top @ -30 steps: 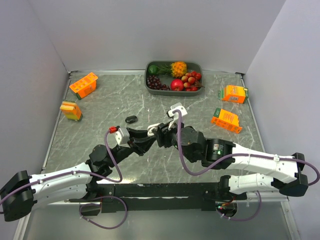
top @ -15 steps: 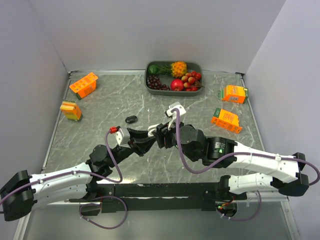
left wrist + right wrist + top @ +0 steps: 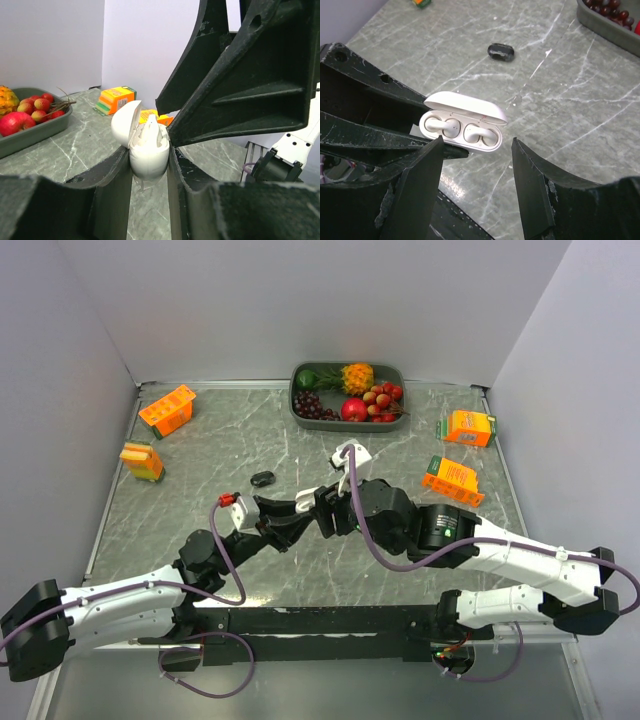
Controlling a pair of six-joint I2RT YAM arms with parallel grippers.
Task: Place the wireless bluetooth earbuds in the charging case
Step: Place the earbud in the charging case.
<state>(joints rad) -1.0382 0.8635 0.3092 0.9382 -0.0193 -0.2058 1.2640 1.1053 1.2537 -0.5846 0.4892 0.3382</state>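
Top view, layout: Two arms reach in from the near edge and meet over the middle of a grey marbled desk (image 3: 200, 440).
Top view, case: The white charging case (image 3: 303, 497) shows only as a pale sliver between the two wrists, lifted clear of the desk.
Top view, surroundings: A fruit tray (image 3: 293, 400) sits at the far edge and orange cartons (image 3: 167, 408) lie towards both sides. A black rounded item (image 3: 262, 478) lies alone near the left arm. It is not clear whether this is a bud or a second case.
Left wrist view, jaws: The left jaws are clamped narrowly on the lower half of the case, one finger on each side.
Left wrist view, case: The lid is swung open to the left. One of the white earbuds (image 3: 151, 134) rises out of its well, and it appears to stand rather tall.
Right wrist view, jaws: The right jaws are spread wide and hold nothing. Their tips frame the near edge of the case.
Right wrist view, buds: Both white earbuds lie side by side in their wells under the raised lid.
Risk, seating: A bud that is not fully seated would probably jam the lid or pop out if the lid were pressed shut.
Risk, grip: The smooth case is pinched only low down, so a sideways nudge from the right fingers could twist it loose and drop it onto the desk.
Risk, crowding: The two wrists sit very close together, so the fingers could collide.
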